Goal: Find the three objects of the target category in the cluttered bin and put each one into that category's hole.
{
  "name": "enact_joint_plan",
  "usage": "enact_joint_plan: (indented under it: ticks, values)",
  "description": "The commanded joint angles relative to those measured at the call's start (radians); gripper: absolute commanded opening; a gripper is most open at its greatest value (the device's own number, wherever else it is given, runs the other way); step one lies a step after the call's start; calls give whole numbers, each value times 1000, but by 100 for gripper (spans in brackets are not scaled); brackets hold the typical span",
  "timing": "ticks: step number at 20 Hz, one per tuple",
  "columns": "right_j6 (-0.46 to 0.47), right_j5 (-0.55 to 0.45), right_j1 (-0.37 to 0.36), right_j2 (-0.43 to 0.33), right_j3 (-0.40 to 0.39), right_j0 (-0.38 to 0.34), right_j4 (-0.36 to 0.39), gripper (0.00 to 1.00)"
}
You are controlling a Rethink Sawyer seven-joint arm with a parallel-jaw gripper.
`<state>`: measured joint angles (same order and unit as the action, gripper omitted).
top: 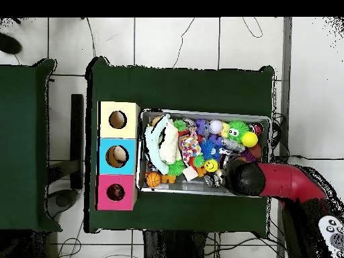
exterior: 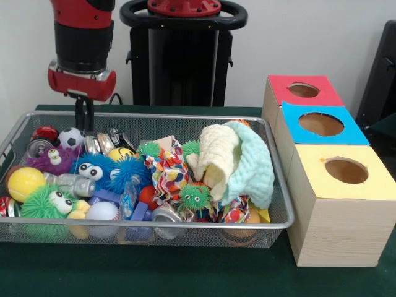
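Note:
The silver wire-mesh bin (exterior: 154, 116) sits on the green table, full of toys, and also shows in the overhead view (top: 201, 112). The round hole (exterior: 303, 90) in the red-topped wooden box is at the far right; in the overhead view (top: 115, 193) it looks dark inside. My gripper (exterior: 84, 127) hangs from the red and black arm over the bin's far left corner, just above a black-and-white ball (exterior: 71, 137) and a red object (exterior: 44, 132). In the overhead view the wrist (top: 243, 178) hides the gripper. A thin strand of the blue furry toy is held.
The bin holds a yellow ball (exterior: 25, 182), a purple furry toy (exterior: 52, 159), a blue furry toy (exterior: 99, 170), green spiky toys (exterior: 195, 197), metal cans (exterior: 166, 216) and a pale cloth (exterior: 238, 164). A blue-topped box (exterior: 320, 124) and a yellow-topped box (exterior: 346, 170) stand beside the red one.

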<state>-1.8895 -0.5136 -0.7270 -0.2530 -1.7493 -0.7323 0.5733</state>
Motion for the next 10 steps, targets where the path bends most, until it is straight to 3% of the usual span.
enact_joint_plan:
  ticks: [1,5,10]
  values:
    - [-42,-109,-113,27,-166,31,-57,0]
    - [-92,-56,-115,41,-211,60,-70,0]
    - [-123,54,-57,55,-208,72,-58,0]
